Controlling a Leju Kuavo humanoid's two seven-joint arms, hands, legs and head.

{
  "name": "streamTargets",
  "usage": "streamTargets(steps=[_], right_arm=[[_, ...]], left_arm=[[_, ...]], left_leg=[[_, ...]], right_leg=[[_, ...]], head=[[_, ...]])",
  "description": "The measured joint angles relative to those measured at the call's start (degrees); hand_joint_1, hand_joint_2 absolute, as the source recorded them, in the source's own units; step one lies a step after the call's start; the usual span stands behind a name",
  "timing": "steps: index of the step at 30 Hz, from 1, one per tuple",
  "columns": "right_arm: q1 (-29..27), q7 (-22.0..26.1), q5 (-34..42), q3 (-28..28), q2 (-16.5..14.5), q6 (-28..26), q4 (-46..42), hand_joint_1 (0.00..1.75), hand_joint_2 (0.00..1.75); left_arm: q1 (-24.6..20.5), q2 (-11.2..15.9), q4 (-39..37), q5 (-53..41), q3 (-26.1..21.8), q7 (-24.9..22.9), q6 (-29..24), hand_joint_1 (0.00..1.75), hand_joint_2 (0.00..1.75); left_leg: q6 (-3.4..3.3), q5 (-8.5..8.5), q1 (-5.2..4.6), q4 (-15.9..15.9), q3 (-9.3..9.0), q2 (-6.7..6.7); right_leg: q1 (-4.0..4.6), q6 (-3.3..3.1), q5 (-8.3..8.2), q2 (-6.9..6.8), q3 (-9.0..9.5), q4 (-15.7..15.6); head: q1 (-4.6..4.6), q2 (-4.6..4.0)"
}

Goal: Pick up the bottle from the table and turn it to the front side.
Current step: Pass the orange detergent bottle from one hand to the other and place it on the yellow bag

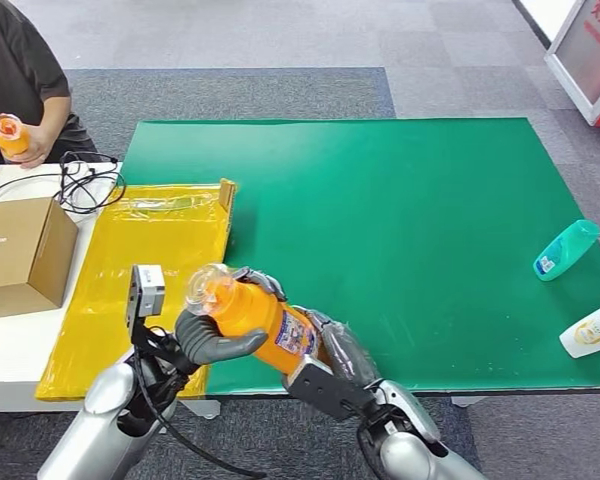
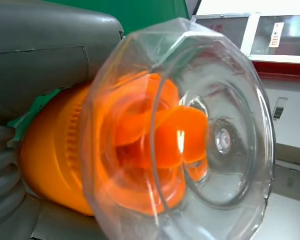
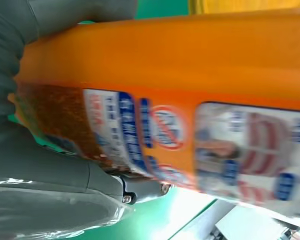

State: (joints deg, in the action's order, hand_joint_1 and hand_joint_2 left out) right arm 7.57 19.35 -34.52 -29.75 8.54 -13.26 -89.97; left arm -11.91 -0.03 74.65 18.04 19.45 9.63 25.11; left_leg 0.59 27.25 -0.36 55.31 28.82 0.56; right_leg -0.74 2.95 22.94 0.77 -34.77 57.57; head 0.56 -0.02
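Note:
An orange bottle (image 1: 253, 314) with a clear cap and a blue-and-white label lies on its side in the air over the green mat's (image 1: 403, 220) front edge. My left hand (image 1: 210, 338) grips it near the cap end, and my right hand (image 1: 336, 352) holds its base end. In the left wrist view the clear cap (image 2: 186, 135) faces the camera, with my left hand (image 2: 46, 55) wrapped behind it. The right wrist view has the label side of the bottle (image 3: 178, 65) close up, held by my right hand (image 3: 39, 185).
A teal bottle (image 1: 566, 249) and a white bottle (image 1: 591, 330) stand at the mat's right edge. Left of the mat are a yellow plastic sheet (image 1: 146, 260), a cardboard box (image 1: 21, 255) and cables (image 1: 86, 185). A person (image 1: 18, 70) at the far left holds another orange bottle (image 1: 10, 135).

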Motion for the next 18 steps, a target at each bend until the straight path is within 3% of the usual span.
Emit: streamTargets(steps=[18], right_arm=[[-3.0,1.2,1.5,1.4,0.0,-3.0,-4.6,0.0,1.75]], left_arm=[[0.6,1.6,5.1,-2.0,-2.3,0.8,-2.1,1.75,1.75]], left_leg=[[0.01,-0.02,0.0,0.0,-0.01,0.0]], right_leg=[[0.0,0.0,0.0,0.0,0.0,0.0]], head=[[0.01,0.0]])
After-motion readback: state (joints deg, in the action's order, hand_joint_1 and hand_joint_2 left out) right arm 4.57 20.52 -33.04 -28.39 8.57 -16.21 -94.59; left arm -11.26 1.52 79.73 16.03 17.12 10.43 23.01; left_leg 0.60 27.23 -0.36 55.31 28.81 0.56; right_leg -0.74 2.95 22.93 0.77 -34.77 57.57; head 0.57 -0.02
